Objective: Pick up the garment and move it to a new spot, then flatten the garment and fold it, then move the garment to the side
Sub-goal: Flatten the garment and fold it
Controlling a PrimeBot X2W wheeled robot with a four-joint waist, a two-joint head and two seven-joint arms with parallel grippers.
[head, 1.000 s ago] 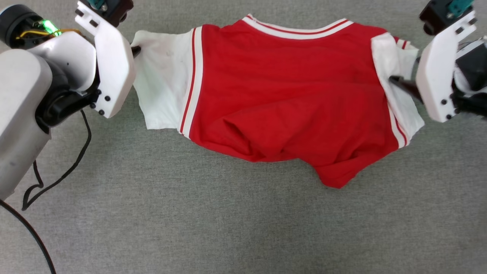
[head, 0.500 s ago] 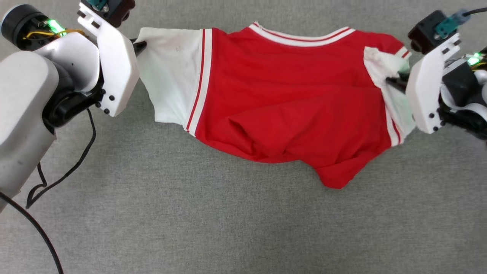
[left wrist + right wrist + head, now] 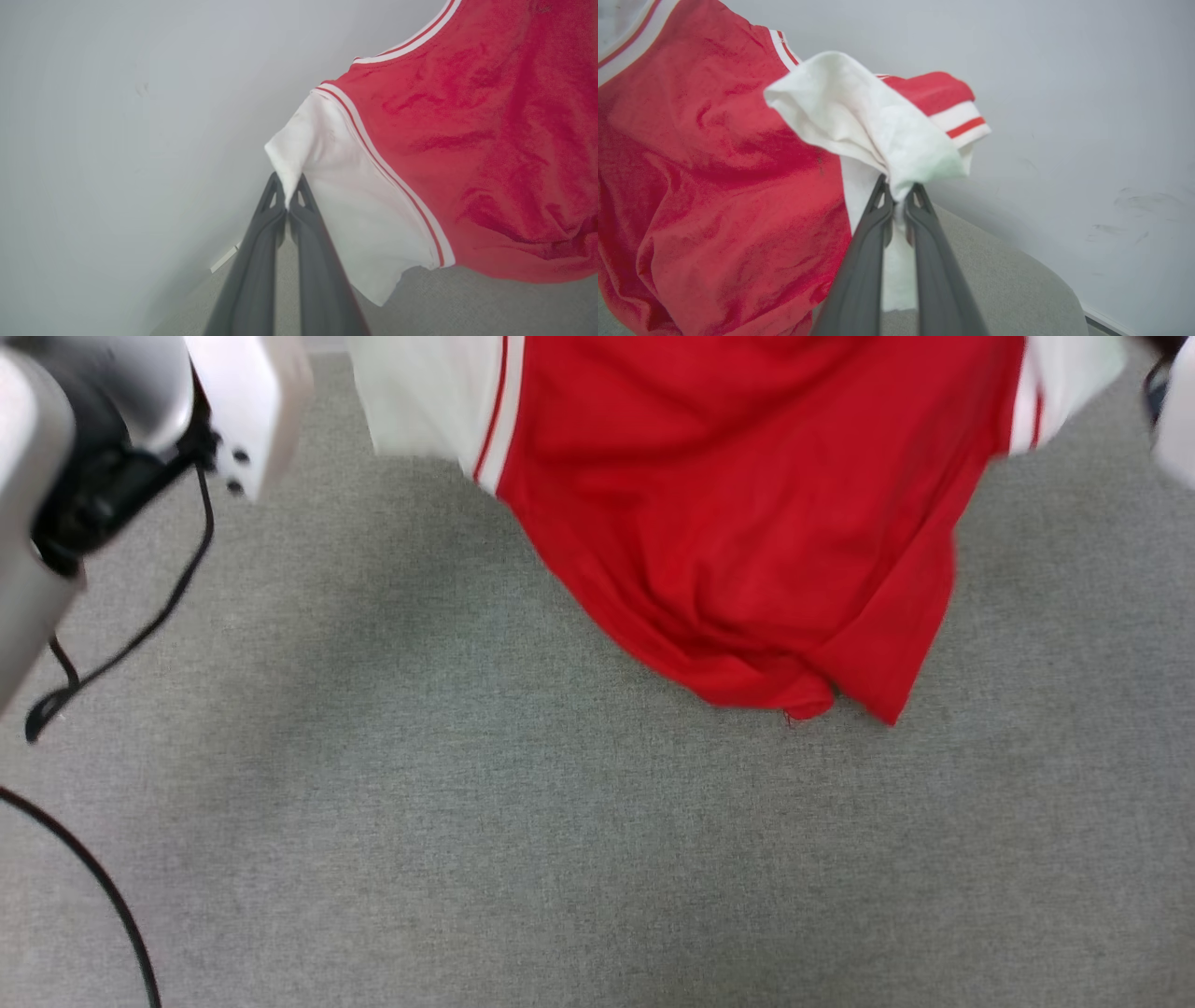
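The garment (image 3: 747,523), a red jersey with white sleeves and striped trim, hangs lifted above the grey carpet, its lower hem drooping toward the floor. In the left wrist view my left gripper (image 3: 288,184) is shut on the edge of one white sleeve of the garment (image 3: 467,140). The right wrist view shows my right gripper (image 3: 899,191) shut on the bunched white fabric of the other sleeve of the garment (image 3: 714,163). Part of my left arm's white housing (image 3: 243,401) sits at the head view's top left, blurred.
Grey carpet (image 3: 560,849) stretches below the hanging cloth. A black cable (image 3: 112,653) loops down the left side of the head view. A pale wall (image 3: 117,116) stands behind the garment in both wrist views.
Both arms have risen, lifting the jersey off the carpet so it now hangs. The right gripper closed on its sleeve. The head view has shifted.
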